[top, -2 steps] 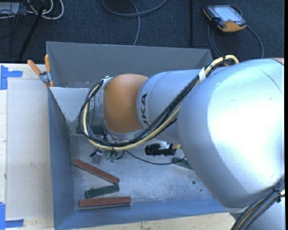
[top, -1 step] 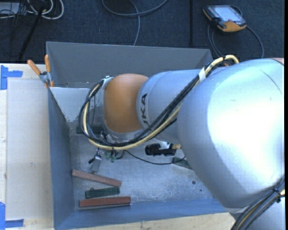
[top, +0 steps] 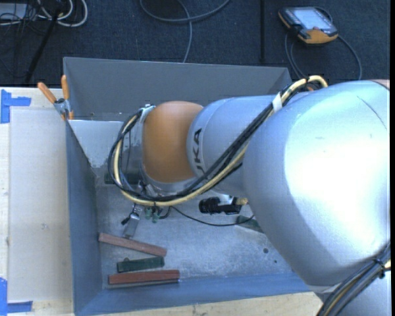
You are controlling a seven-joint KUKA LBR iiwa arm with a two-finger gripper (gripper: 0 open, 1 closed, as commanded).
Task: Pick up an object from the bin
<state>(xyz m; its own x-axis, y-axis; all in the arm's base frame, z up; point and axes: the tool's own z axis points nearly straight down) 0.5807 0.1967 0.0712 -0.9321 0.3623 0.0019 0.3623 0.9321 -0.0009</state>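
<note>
Grey metal bin [top: 82,242] holds three flat bars at lower left: a reddish-brown bar [top: 143,278] nearest, a dark green bar [top: 140,264], then a brown bar [top: 131,245]. Just above the brown bar's left end hangs the claw [top: 131,221], below the orange wrist cover [top: 168,140]; whether it is apart or together cannot be told.

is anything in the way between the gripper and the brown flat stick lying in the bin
Nothing visible does. The gripper sits close to the left end of the brown flat stick, with only bare bin floor between them. The dark green bar and reddish bar lie beyond the stick, out of the path.
</note>
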